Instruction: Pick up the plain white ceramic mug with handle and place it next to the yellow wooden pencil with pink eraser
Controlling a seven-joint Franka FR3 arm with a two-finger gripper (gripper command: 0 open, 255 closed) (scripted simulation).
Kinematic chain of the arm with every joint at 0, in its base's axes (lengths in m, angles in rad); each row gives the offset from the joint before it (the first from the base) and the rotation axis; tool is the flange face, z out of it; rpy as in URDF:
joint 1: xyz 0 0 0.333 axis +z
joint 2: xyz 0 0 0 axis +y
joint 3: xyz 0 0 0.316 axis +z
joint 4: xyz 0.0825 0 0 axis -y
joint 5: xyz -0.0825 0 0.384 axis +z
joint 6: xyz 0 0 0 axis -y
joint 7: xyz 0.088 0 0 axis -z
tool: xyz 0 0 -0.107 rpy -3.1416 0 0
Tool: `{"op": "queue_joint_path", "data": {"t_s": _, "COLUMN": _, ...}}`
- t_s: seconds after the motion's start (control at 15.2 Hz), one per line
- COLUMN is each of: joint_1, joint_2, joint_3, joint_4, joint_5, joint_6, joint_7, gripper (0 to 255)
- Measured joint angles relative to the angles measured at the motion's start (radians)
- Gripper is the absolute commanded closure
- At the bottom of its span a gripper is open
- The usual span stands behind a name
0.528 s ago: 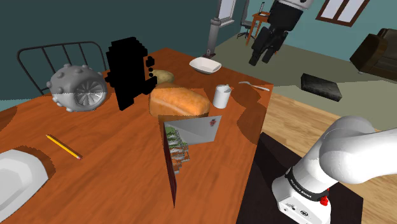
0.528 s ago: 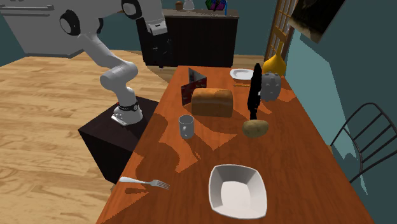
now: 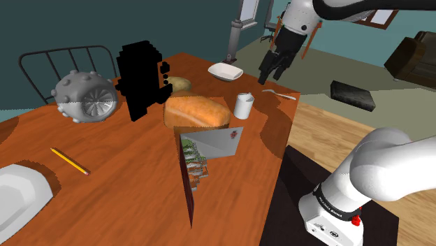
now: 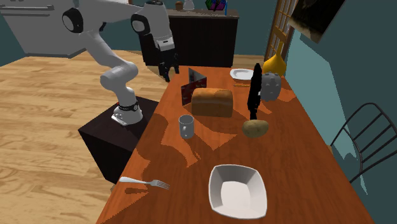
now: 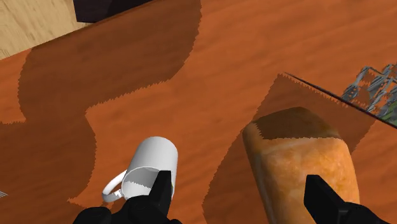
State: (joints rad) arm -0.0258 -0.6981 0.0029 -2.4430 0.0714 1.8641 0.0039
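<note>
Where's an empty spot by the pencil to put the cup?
The bare wood between the pencil, the folded card and the grey spiky thing is free. It is crowded around the bread, where the cup, the black block and the potato sit close.

The all-black two-finger tool [image 3: 270, 74] has dropped since half a second ago. In the shoulder view it has slid toward 7 o'clock and now hangs closer to the far edge of the reddish-brown wooden surface [image 3: 126, 161], nearer the small white mug with a handle [image 3: 242, 105] at its 7 o'clock. The white arm with dark joints [image 3: 349, 8] now stretches across that view's top edge. In the second exterior view the tool [image 4: 167, 74] has moved toward 5 o'clock, down to the surface's [image 4: 286, 165] edge, and the arm's [image 4: 111, 16] forearm has swung lower into the picture.
</note>
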Motion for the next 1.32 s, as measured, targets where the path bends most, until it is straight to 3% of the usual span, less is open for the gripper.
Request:
{"op": "queue_joint_path", "data": {"t_s": 0.59, "joint_1": -0.041, "joint_2": 0.248, "joint_3": -0.001, "joint_4": -0.061, "joint_5": -0.060, "joint_6": 0.350, "joint_7": -0.004, "gripper": 0}}
{"op": "queue_joint_path", "data": {"t_s": 0.92, "joint_1": -0.068, "joint_2": 0.431, "joint_3": 0.000, "joint_4": -0.039, "joint_5": -0.104, "joint_6": 0.534, "joint_7": 0.013, "gripper": 0}}
{"op": "queue_joint_path", "data": {"t_s": 1.32, "joint_1": -0.077, "joint_2": 0.512, "joint_3": -0.004, "joint_4": -0.044, "joint_5": -0.120, "joint_6": 0.628, "joint_7": 0.017, "gripper": 0}}
